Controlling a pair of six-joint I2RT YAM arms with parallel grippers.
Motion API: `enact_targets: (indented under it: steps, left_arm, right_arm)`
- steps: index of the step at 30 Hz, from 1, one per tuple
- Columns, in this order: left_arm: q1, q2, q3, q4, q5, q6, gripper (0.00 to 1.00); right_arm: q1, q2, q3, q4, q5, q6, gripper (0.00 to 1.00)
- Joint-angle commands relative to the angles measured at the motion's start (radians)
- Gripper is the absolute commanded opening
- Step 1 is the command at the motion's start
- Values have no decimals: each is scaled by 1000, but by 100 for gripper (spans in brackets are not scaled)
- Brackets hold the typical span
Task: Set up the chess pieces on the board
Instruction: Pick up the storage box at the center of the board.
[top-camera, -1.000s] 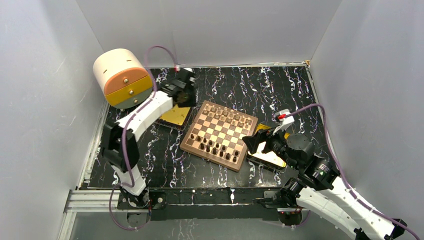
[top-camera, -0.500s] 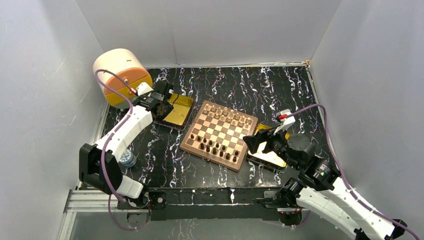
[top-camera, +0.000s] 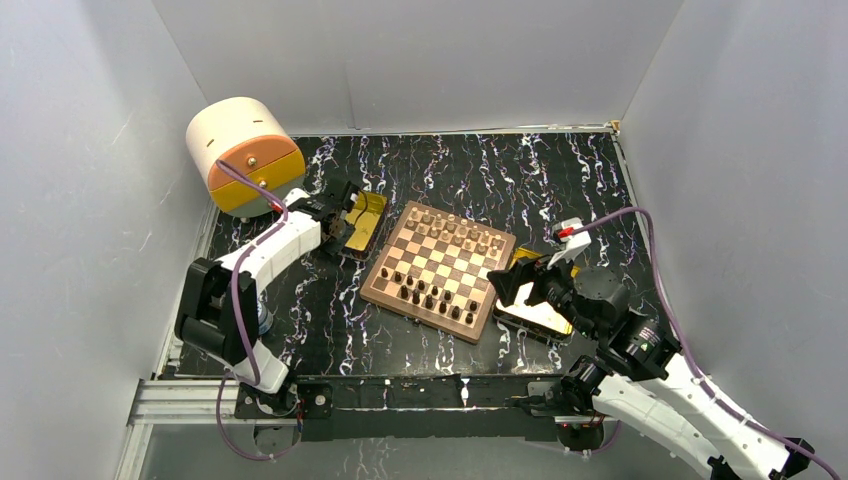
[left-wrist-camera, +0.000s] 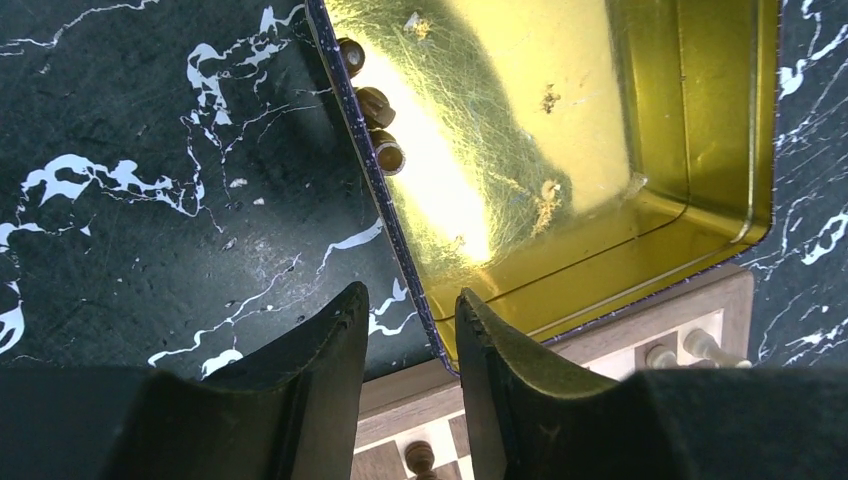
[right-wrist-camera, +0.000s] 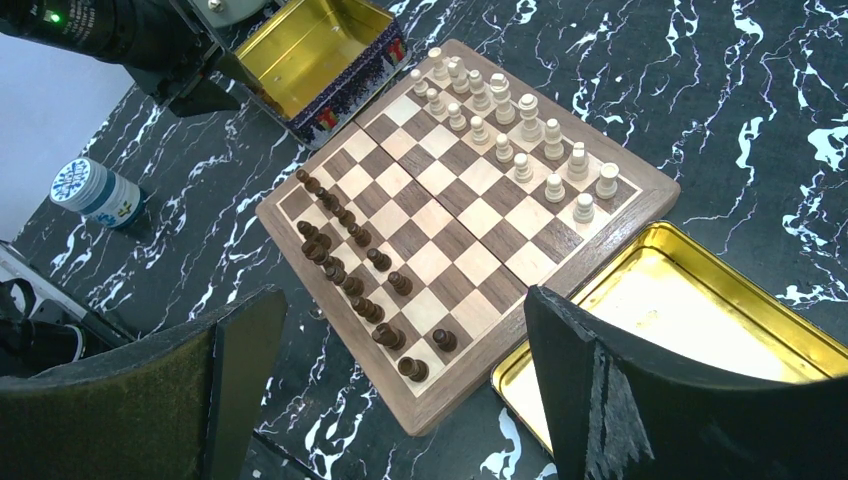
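Observation:
The board (top-camera: 440, 270) lies mid-table. Light pieces (top-camera: 455, 230) stand in two rows along its far side and dark pieces (top-camera: 430, 295) along its near side; both also show in the right wrist view, light (right-wrist-camera: 520, 130) and dark (right-wrist-camera: 345, 260). My left gripper (top-camera: 343, 216) hovers narrowly open and empty (left-wrist-camera: 410, 310) over the edge of a gold tray (left-wrist-camera: 640, 200). Three dark pieces (left-wrist-camera: 375, 105) lie against that tray's wall. My right gripper (top-camera: 520, 282) is wide open and empty (right-wrist-camera: 405, 310) above the board's near right corner.
A second gold tray (top-camera: 545, 318) lies under my right gripper and looks empty in the right wrist view (right-wrist-camera: 700, 265). A cream and orange round container (top-camera: 240, 150) stands at the back left. A small blue-capped bottle (right-wrist-camera: 95, 190) stands left of the board.
My left arm swung left off the far end of the gold tray, then back right, and now hangs over the tray's near edge. The right arm has not moved.

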Motion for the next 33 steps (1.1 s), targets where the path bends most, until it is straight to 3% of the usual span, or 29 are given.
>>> enact_targets:
  steps: [1,9,33]
  left_arm:
    - [11,9,-27,44,-10,-22,36]
    - [23,63,-56,119,0,-13,34]
    - [57,14,-67,96,-44,-6,6]
  right_arm:
    - [5,20,53,49,16,-8,99]
    - [4,34,50,63,10,-11,99]
    - [4,40,42,79,-7,-16,99]
